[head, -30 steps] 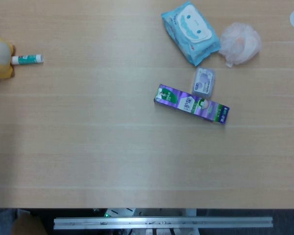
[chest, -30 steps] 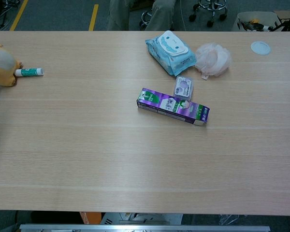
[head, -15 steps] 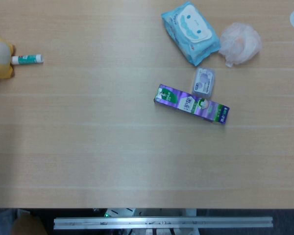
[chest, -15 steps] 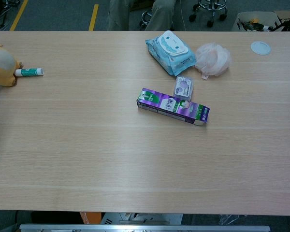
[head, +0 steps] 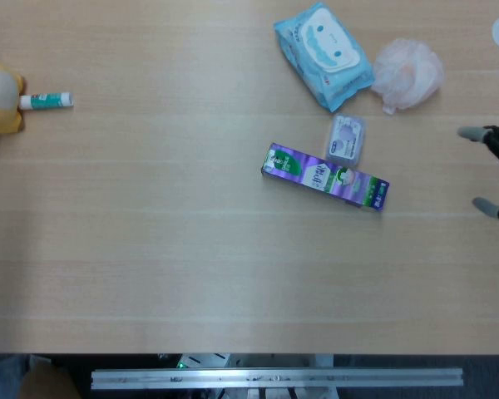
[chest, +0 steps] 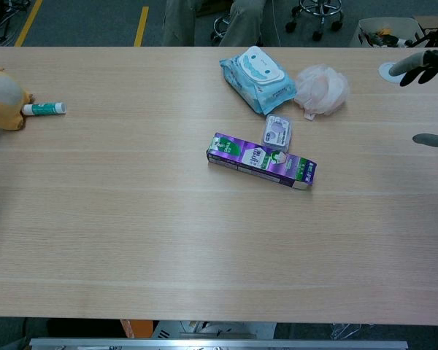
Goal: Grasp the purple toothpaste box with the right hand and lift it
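Observation:
The purple toothpaste box (head: 325,177) (chest: 262,160) lies flat near the table's middle, slanting down to the right, with green and white print on top. My right hand (head: 497,166) (chest: 432,86) shows at the right edge of both views, fingers spread wide and holding nothing. It hovers well to the right of the box, apart from it. My left hand appears in neither view.
A small clear case (head: 347,139) touches the box's far side. Behind it lie a blue wipes pack (head: 323,53) and a pink mesh sponge (head: 408,73). A white lid (chest: 393,71) sits far right. A yellow toy (head: 0,103) and a green-white tube (head: 46,100) rest far left.
My right hand has come into view at the right edge, fingers spread. Nothing on the table has moved.

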### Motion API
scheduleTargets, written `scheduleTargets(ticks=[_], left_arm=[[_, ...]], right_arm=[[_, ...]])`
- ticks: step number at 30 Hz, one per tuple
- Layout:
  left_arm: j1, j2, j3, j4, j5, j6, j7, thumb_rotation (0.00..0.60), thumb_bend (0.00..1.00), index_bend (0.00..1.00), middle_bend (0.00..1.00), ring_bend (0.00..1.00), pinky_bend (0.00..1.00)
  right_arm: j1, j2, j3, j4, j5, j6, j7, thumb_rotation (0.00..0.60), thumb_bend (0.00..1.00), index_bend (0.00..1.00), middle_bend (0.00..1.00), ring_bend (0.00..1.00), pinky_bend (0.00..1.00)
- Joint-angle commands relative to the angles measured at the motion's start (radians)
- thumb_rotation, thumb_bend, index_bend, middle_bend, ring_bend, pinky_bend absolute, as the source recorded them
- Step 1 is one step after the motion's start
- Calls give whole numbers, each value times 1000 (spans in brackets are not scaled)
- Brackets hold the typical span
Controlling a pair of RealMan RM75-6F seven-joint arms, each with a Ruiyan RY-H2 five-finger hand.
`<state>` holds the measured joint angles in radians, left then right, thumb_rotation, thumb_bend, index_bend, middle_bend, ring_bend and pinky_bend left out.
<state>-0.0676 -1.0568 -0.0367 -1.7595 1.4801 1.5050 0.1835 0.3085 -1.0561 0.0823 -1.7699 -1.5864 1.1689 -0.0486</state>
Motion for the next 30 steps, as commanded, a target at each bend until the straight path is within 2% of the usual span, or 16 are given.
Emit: scheduleTargets(ticks=[1, 5, 9, 15, 24, 30], left_arm=[[1, 0, 1, -1, -1, -1, -1, 600, 328, 62, 108, 104, 148], [1, 2, 3, -3, -5, -6, -4, 600, 328, 62, 107, 104, 148], [7, 2, 5, -1, 4, 6, -11, 600, 328, 62, 107, 104, 148], [15, 5, 4, 9, -4, 12, -32, 600, 328, 62, 107, 105, 148], [23, 6, 8, 18, -1, 16, -57, 600, 329, 62, 106, 104, 148], [25, 6, 11, 27, -1, 12, -66, 600, 328, 62, 105, 105, 148]], right_arm=[[102, -27, 35, -60, 71, -139, -56, 600, 55, 181, 291, 248, 420], [189, -58, 70, -98, 177, -259, -110, 600, 4, 106, 238, 174, 343], [274, -124, 96, -103, 296, -338, -215, 600, 0, 69, 225, 166, 335], [382, -262, 109, -31, 491, -369, -371, 600, 0, 68, 225, 166, 334], [526, -436, 70, 99, 720, -362, -577, 600, 0, 67, 221, 166, 335], [596, -545, 47, 210, 817, -367, -637, 600, 0, 67, 221, 166, 334]])
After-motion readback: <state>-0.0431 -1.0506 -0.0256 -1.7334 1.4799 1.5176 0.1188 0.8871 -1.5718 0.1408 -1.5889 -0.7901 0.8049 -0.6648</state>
